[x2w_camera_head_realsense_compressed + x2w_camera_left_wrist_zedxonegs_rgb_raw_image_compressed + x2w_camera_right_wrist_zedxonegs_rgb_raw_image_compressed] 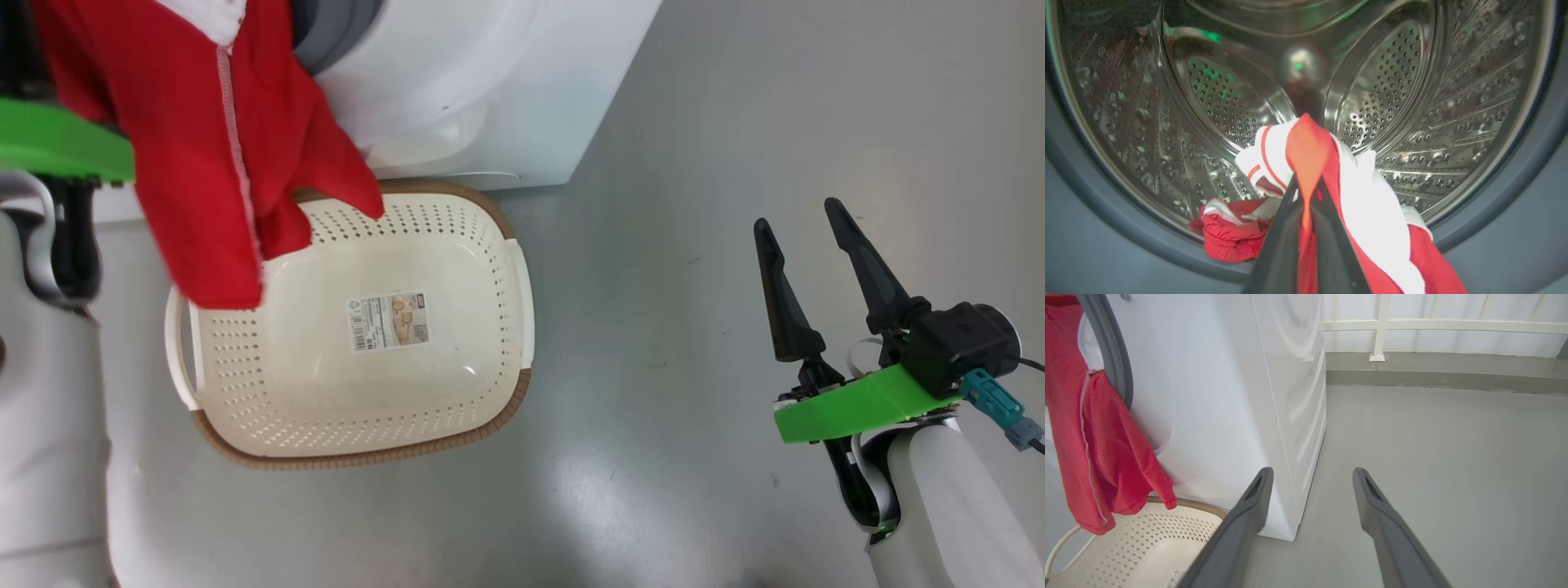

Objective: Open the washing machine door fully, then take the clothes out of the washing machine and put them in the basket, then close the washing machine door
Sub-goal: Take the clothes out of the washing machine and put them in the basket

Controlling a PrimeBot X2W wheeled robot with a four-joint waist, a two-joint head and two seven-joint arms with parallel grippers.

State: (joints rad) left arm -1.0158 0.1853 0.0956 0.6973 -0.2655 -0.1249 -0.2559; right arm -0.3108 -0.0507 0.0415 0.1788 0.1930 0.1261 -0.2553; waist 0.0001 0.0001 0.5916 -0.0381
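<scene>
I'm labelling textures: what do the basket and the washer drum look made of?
Basket: likely cream plastic, smooth and slightly glossy, with moulded holes; brown rim looks woven. Drum: seemingly polished steel, mirror-bright and perforated.

Bright even light (soft edge blur)

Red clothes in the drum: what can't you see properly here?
- Left wrist view: the red and white soft fabric clothes bunch around the shut left tool; one garment or several, cannot tell.
- Head view: the paper label in the cream perforated plastic basket is too small to read.
- Right wrist view: the picture's bottom edge and the open right tool hide part of the basket.
</scene>
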